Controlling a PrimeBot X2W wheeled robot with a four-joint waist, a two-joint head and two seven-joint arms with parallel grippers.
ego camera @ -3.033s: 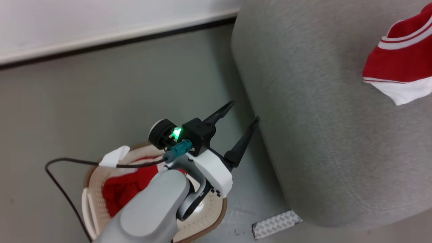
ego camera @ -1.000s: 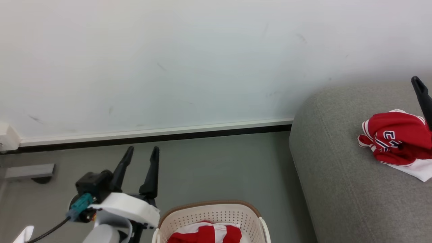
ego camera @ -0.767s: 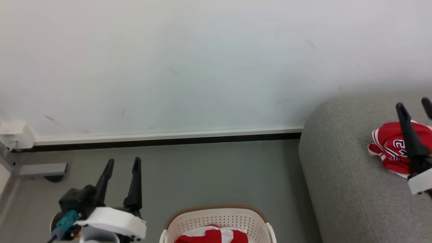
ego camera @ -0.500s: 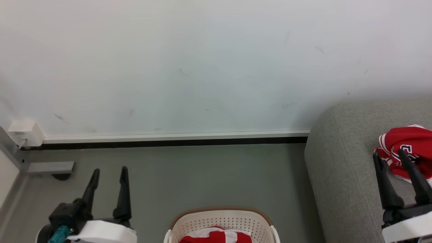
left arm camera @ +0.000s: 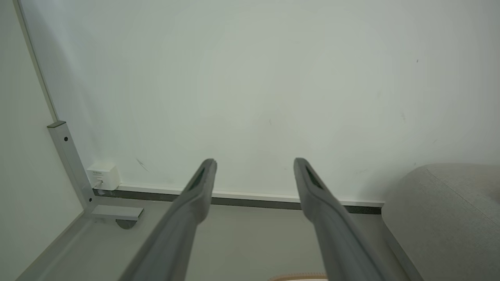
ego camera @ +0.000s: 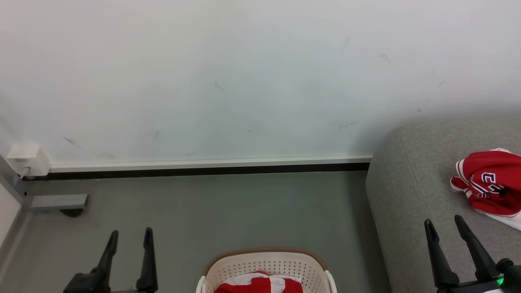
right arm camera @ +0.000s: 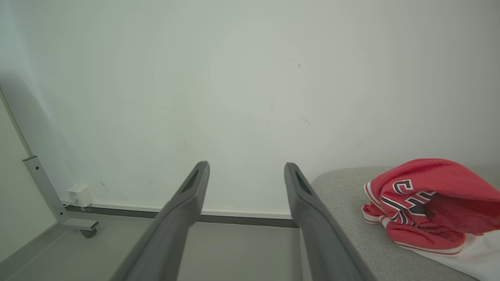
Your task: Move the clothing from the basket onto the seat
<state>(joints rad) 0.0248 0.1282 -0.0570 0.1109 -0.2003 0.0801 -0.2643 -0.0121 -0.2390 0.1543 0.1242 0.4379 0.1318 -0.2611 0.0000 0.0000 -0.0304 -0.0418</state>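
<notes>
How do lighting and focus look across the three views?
Head view: even soft light, no glare, the basket cropped at the bottom edge. Left wrist view: the left tool looks soft near the lens. Right wrist view: the right tool likewise soft; the clothing slightly blurred.

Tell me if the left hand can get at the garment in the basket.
Probably yes: the left hand is open and empty beside the basket, and the red garment lies uncovered inside, with nothing between.

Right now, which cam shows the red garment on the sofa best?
Right wrist view: the red garment is large, lettering clear, lying on the sofa. Head view has it smaller, at the frame's right edge. Left wrist view catches the sofa's end.
</notes>
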